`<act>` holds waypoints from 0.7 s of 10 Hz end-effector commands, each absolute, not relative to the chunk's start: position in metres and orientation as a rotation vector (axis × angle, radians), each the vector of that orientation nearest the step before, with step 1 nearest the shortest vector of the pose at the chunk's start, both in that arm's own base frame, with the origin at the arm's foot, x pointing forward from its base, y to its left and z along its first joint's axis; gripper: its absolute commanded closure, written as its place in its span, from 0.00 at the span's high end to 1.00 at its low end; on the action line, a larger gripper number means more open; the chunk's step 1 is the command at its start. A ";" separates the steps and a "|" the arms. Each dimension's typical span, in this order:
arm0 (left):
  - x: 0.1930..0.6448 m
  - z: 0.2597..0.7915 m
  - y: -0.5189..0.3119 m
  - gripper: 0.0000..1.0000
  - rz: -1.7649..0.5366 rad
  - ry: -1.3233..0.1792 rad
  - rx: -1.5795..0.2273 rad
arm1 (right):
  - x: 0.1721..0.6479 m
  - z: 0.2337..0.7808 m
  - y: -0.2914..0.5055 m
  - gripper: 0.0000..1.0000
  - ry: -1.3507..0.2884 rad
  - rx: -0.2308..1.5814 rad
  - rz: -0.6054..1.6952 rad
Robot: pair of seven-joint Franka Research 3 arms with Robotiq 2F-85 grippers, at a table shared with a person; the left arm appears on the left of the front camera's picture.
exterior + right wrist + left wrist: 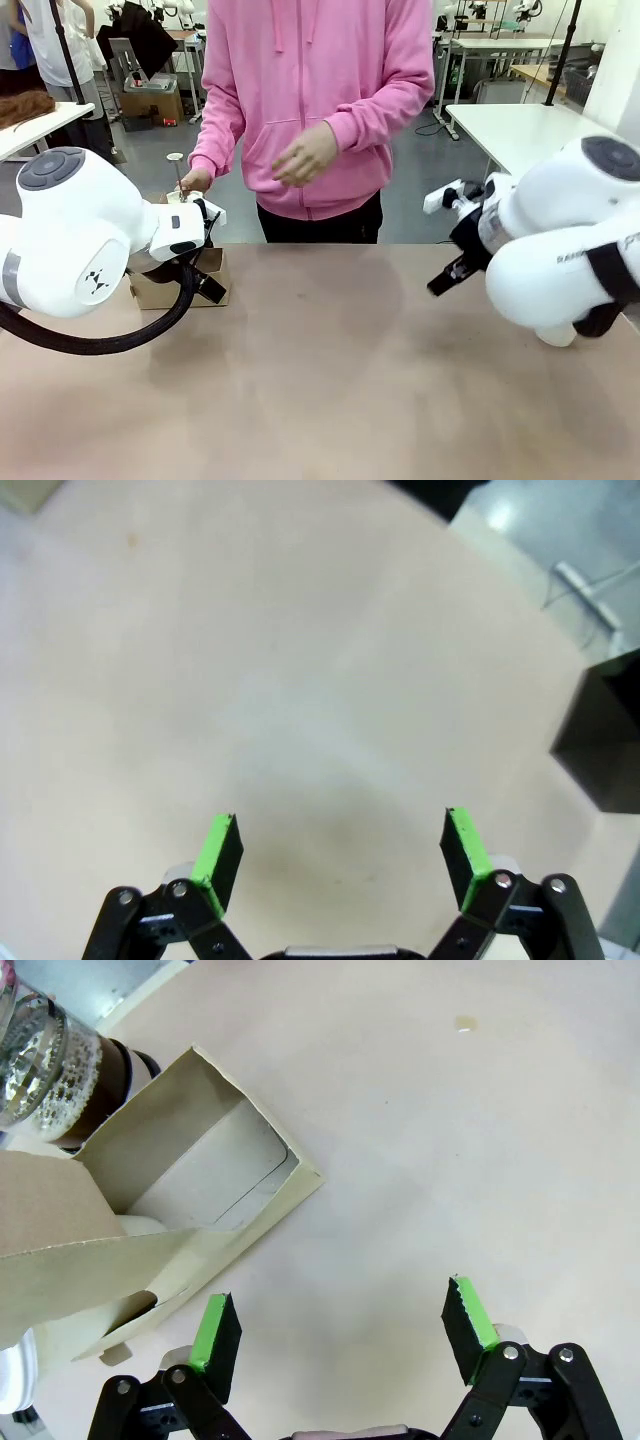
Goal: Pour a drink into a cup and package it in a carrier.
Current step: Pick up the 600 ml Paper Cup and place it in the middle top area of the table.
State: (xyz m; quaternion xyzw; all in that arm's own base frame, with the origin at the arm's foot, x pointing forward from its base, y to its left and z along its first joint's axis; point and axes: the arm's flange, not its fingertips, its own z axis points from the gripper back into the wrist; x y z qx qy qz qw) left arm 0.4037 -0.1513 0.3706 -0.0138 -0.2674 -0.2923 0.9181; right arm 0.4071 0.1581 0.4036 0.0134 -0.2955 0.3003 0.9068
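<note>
— Starting from the biggest thing, what is on the tabletop (330,380)?

— It is mostly bare. A person (320,90) in a pink hoodie stands at the far side with one hand (305,155) raised at the waist. The other hand is down by the robot's left arm.

— And the carrier?

— The carrier (170,1130) sits on the robot's left side of the tabletop, toward the far edge, just ahead of the left tool (340,1325). It is brown cardboard, a low open box with pale inner walls and a flap folded across the near part.

— Where is the drink?

— The jug (30,1060) is right beside the carrier's far wall. It is clear glass with bubbles on it, and the drink (100,1060) shows as a dark brown band inside it.

— Is there a cup?

— Something white and rounded sits low inside the carrier, but I cannot tell if it is the cup.

— And the tools?

— Both are spread wide and hold nothing. The right tool (340,850) hangs over bare tabletop, well apart from the carrier.

— So what is the progress?

— I judge it early. Nothing is visibly poured or packed, so pouring and packing are both left.
</note>
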 end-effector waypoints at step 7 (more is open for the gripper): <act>0.404 0.371 -0.151 1.00 -0.602 -0.550 -0.028 | 0.428 0.535 -0.061 1.00 -0.685 0.433 0.867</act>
